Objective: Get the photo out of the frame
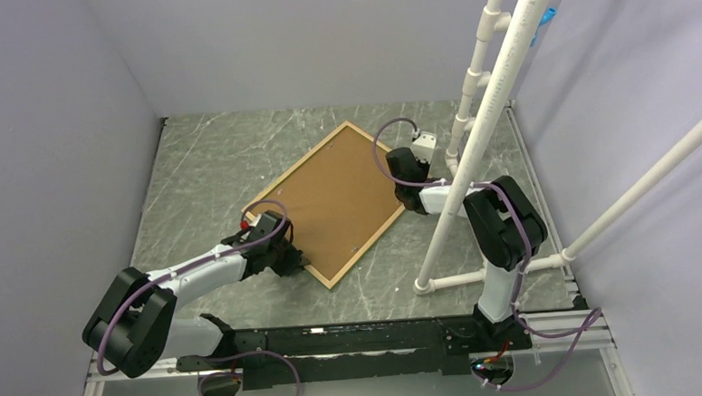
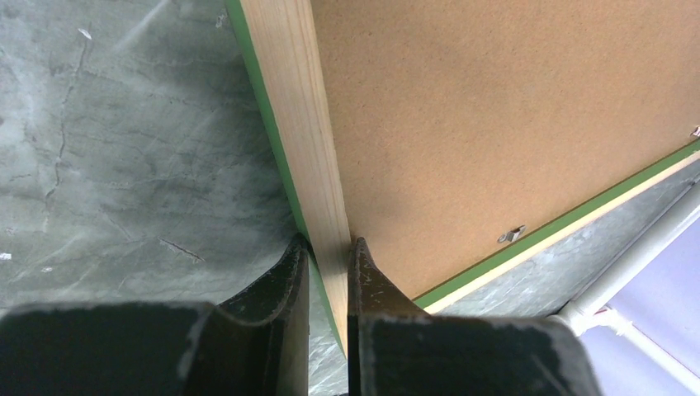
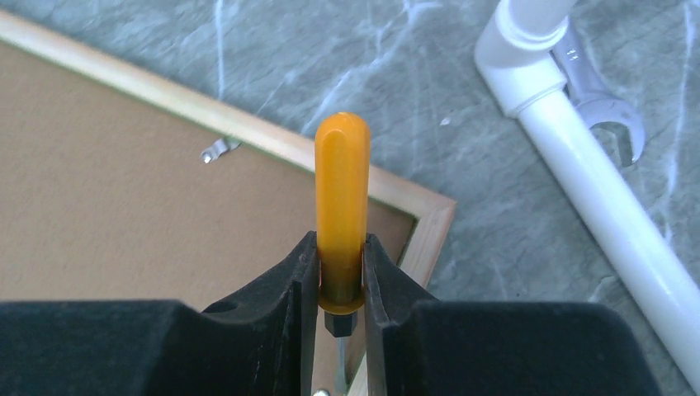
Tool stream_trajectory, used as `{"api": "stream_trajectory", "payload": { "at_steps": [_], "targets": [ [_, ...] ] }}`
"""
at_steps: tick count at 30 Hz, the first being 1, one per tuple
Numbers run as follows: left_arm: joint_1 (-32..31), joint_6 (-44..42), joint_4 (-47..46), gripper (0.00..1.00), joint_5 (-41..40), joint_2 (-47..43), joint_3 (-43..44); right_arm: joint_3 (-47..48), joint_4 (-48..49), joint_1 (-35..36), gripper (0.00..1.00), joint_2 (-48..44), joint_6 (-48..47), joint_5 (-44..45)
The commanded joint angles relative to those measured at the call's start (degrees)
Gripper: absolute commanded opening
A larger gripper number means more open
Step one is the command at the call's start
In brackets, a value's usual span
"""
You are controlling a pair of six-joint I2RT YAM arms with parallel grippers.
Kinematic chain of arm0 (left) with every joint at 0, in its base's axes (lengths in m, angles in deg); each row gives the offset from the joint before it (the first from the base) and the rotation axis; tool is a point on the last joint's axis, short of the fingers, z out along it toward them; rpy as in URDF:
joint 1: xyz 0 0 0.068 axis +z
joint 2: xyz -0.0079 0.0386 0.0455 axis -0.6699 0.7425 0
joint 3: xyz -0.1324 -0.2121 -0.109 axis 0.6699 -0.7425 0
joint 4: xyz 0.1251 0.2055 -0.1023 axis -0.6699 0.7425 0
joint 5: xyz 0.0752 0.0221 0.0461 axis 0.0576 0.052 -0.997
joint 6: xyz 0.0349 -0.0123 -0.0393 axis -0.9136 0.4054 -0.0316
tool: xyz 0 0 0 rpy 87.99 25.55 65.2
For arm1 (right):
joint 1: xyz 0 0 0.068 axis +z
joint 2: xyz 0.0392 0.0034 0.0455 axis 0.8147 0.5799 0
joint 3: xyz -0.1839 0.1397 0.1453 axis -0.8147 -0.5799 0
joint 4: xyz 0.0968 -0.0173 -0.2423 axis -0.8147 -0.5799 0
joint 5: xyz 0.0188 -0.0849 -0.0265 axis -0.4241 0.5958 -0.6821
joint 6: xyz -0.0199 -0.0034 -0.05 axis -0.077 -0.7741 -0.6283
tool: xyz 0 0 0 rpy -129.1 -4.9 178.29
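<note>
Near the middle of the table, lying face down with the brown backing board (image 1: 329, 199) uppermost: the frame (image 1: 297, 165). No sight of the photo; judged to sit under that board, inside the frame. Pinched between the left fingers (image 2: 281, 289): the frame's light wood rim, on the side toward the table's near left corner. Clamped between the right fingers (image 3: 289, 289): the yellow handle of a screwdriver (image 3: 342, 181), above the frame's corner nearest the table's right edge, tip in view.

Small metal tabs (image 3: 216, 149) lying over the board's edge, so not yet freed.

Likely trouble from here:
- Tip skidding off a tab and gouging the board or the print below.
- Prying too hard and swinging the whole frame out of the thin left pinch.
- Handle twisting in the grip under side load.
- Wrist knocking the white pipe (image 3: 578, 173) just beside.
</note>
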Motion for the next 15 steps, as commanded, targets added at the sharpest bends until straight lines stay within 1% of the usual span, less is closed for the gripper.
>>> {"api": "stream_trajectory", "payload": {
  "at_steps": [1, 4, 7, 10, 13, 14, 15],
  "targets": [
    [0.27, -3.12, 6.44, 0.00, -3.65, 2.13, -4.07, 3.96, 1.10, -2.49, 0.00, 2.36, 1.39, 4.96],
    [0.23, -3.53, 5.91, 0.00, -3.60, 1.61, -4.14, 5.63, 1.61, -4.74, 0.00, 3.10, 0.98, -0.25],
    [0.26, -5.57, 4.99, 0.00, -3.16, 1.21, -3.20, 6.65, 1.56, -6.71, 0.00, 1.73, -0.73, -12.12],
    [0.24, -8.80, 3.69, 0.00, -3.58, -1.23, -2.84, 6.33, -1.82, -8.88, 0.00, -2.35, -0.76, -23.55],
    [0.28, -14.12, 0.43, 0.12, -4.86, -6.18, -3.42, 6.12, -5.60, -12.03, 0.00, -5.72, -1.08, -37.49],
    [0.37, -15.50, -0.08, 0.16, -5.03, -8.26, -3.43, 6.42, -6.40, -13.15, 0.00, -6.16, -1.56, -45.78],
    [0.61, -16.91, -0.70, 0.19, -4.68, -9.19, -3.29, 7.09, -8.28, -14.05, 0.00, -6.08, -2.31, -49.29]
  ]
}}
